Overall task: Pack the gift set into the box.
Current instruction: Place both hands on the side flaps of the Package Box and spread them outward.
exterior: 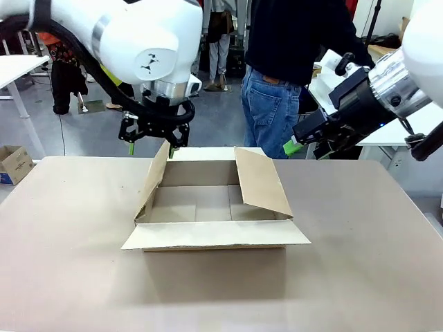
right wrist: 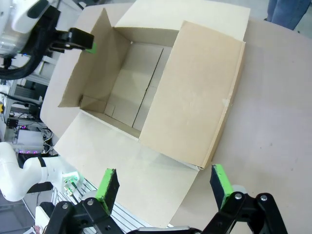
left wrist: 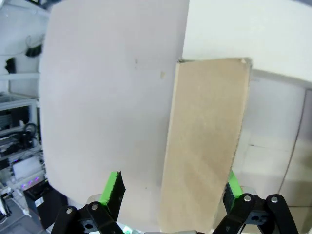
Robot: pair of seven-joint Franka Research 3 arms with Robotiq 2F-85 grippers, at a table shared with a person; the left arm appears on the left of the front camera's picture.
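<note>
The box stands open in the middle of the table, a plain brown carton with nothing inside. Its near flap lies flat, while the left flap stands up and the right flap is folded inward over the opening. My left gripper hangs open just above the upright left flap, with a green pad on either side of the flap's top edge. It also appears at the carton's far corner. My right gripper is open and holds nothing, up in the air behind the box's right side, looking down into it. The gift set is out of view.
A person in a dark top and blue jeans stands at the far edge of the table. A small cardboard box sits on the floor at the left. Bare tabletop surrounds the carton.
</note>
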